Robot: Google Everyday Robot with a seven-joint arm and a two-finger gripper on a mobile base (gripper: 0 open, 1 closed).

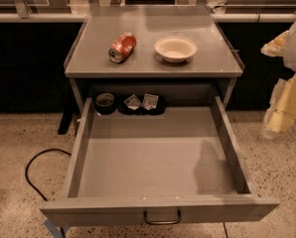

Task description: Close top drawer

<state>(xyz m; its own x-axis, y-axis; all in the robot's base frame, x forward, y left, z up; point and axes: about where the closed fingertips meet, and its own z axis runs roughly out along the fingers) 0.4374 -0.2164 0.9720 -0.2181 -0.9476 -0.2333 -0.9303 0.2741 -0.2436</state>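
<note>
The top drawer (158,157) is a wide, deep grey metal drawer, pulled far out from under the grey table top. Its flat front panel (88,213) is at the bottom of the view and carries a small dark wire handle (162,218). At the back of the drawer lie a dark round cup (105,102) and two small packets (141,102). My gripper (282,113) is a cream-coloured shape at the right edge of the view. It is beside and above the drawer's right wall, apart from it and holding nothing that I can see.
A crushed red can (122,47) lies on the grey table top (88,58) beside a cream bowl (175,48). A black cable (31,167) curls on the speckled floor left of the drawer. Dark cabinets stand behind on both sides.
</note>
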